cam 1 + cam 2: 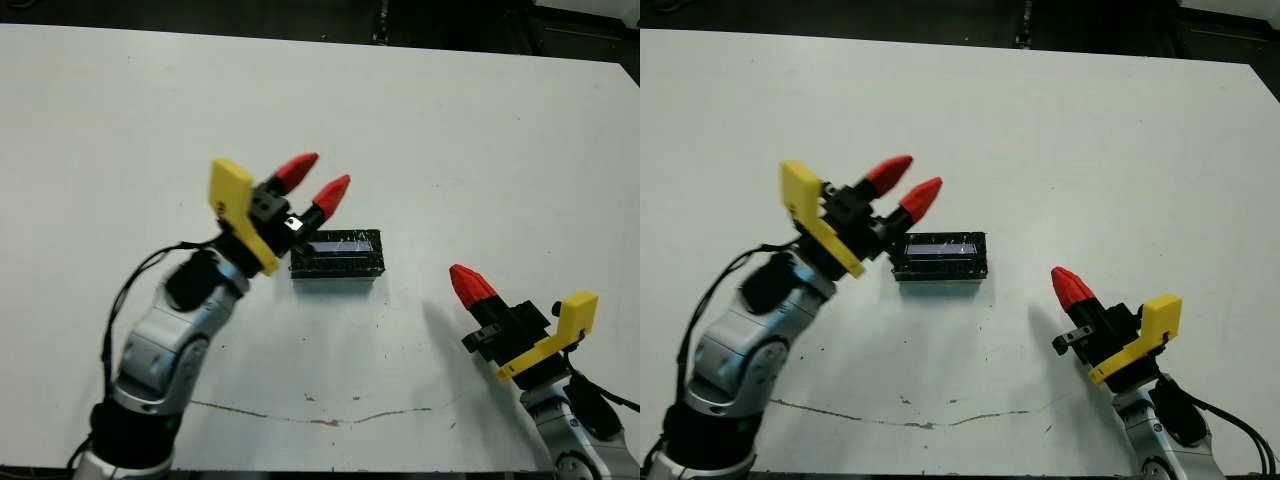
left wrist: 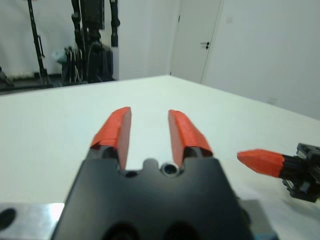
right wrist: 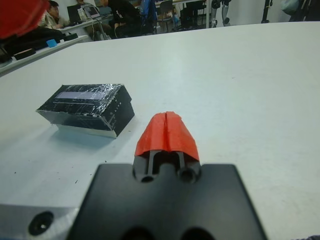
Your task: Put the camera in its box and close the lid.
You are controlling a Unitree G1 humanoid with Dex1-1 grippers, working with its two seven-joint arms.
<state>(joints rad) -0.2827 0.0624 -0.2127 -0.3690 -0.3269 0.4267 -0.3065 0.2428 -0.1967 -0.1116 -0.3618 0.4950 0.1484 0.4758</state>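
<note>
The lid [image 1: 336, 250], a glossy black slab with a pale stripe, lies mid-table and sits slightly tilted in the right wrist view [image 3: 85, 100]. It covers the box, of which only a pale strip [image 3: 82, 129] shows under the lid's near edge. The camera is hidden. My left gripper [image 1: 322, 175] is open and empty, raised at the lid's left end with its fingers pointing up and away from it. My right gripper [image 1: 462, 278] is shut on nothing, low over the table to the right of the lid and well apart from it.
A thin dark scratch [image 1: 320, 415] runs across the white table [image 1: 480, 130] near its front edge. Beyond the table's far side, people [image 3: 120, 15] sit at desks. Dark stands [image 2: 90, 40] and a door [image 2: 192, 40] show in the left wrist view.
</note>
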